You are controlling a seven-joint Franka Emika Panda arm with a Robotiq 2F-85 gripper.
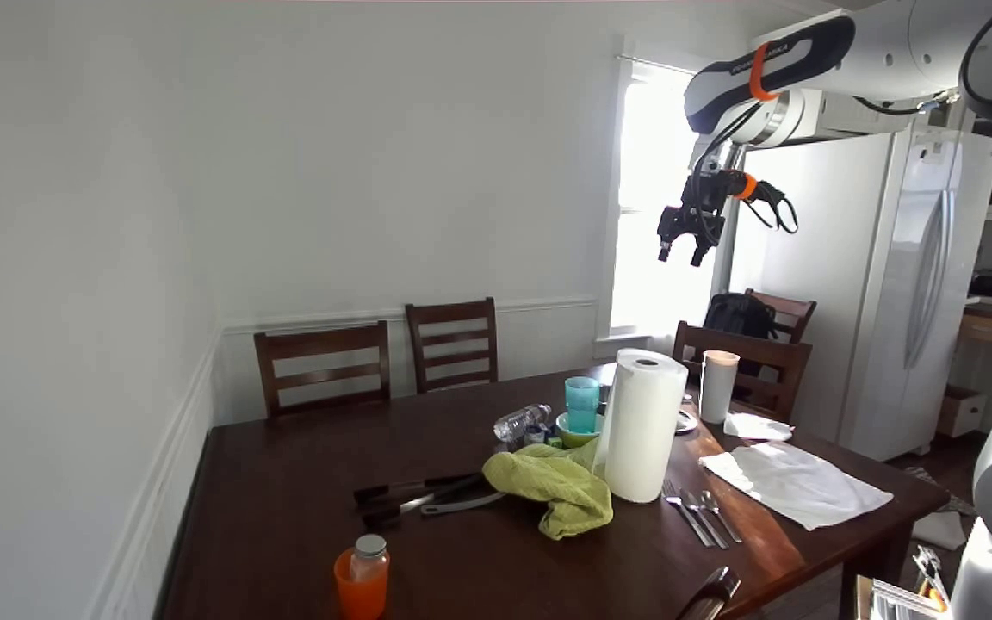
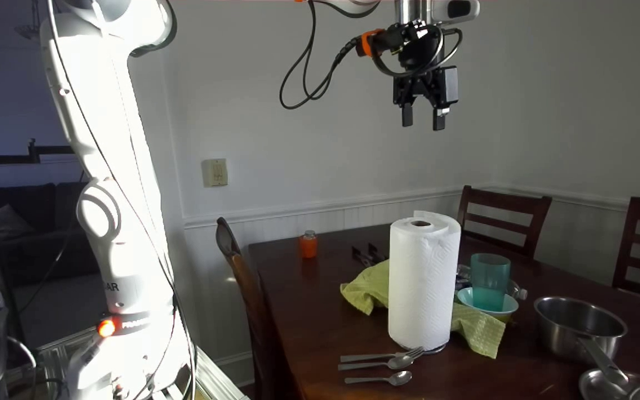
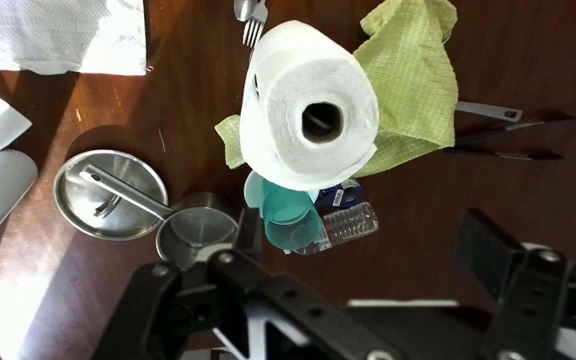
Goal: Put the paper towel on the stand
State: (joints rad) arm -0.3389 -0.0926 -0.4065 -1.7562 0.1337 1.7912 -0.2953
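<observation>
The paper towel [image 1: 647, 430] is a tall white roll standing upright on the table; it also shows in an exterior view [image 2: 423, 289] and the wrist view [image 3: 285, 130]. The stand is mostly hidden. A thin dark edge of its base [image 2: 438, 349] shows under the roll's bottom, and a faint slim rod-like line [image 3: 320, 121] shows inside the roll's open core. The roll appears to be around the rod. My gripper [image 1: 680, 257] hangs well above the table, apart from the roll, with fingers pointing down. It is open and empty, also in the wrist view [image 3: 360, 225].
A green cloth [image 1: 552, 486] lies against the roll. A teal cup [image 2: 489, 280] in a bowl, a clear bottle [image 3: 350, 222], a pot [image 2: 567, 328], a lid [image 3: 83, 200], cutlery [image 2: 375, 365], knives [image 1: 410, 491], a tall white cup [image 1: 717, 387] and an orange cup [image 1: 362, 585] stand or lie around.
</observation>
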